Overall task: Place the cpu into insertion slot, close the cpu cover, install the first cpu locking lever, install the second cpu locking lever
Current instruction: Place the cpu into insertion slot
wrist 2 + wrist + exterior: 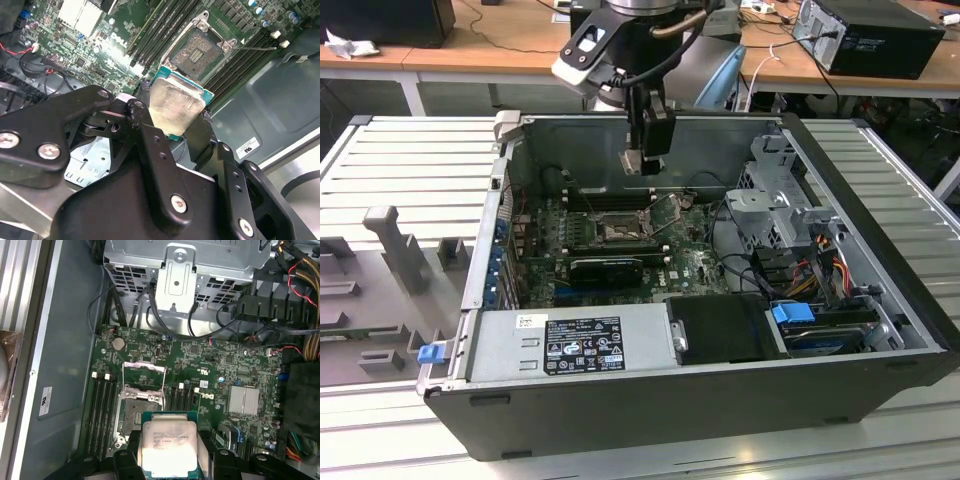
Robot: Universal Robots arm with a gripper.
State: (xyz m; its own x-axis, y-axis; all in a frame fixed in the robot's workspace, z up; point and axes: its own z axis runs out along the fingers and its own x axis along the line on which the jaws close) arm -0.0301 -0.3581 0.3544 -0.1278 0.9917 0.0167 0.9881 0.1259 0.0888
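My gripper (638, 166) hangs inside the open computer case, above the motherboard, shut on the cpu (637, 160). In both wrist views the cpu (176, 102) (167, 447) is a silvery square chip on a green carrier edge, clamped between the black fingers (145, 127). The insertion slot (136, 417) (200, 50) (617, 229) lies bare below and a little ahead of the chip. The cpu cover (144, 377) stands swung open at the slot's far side. A thin wire lever (256, 48) sticks out beside the slot.
Long black memory slots (101, 415) flank the socket on both sides. A metal drive cage (182, 270) with cables (235, 322) and a silver heatsink (243, 400) stand nearby. The power supply (570, 345) fills the case front. Grey fixtures (395, 250) sit on the table at the exterior view's left.
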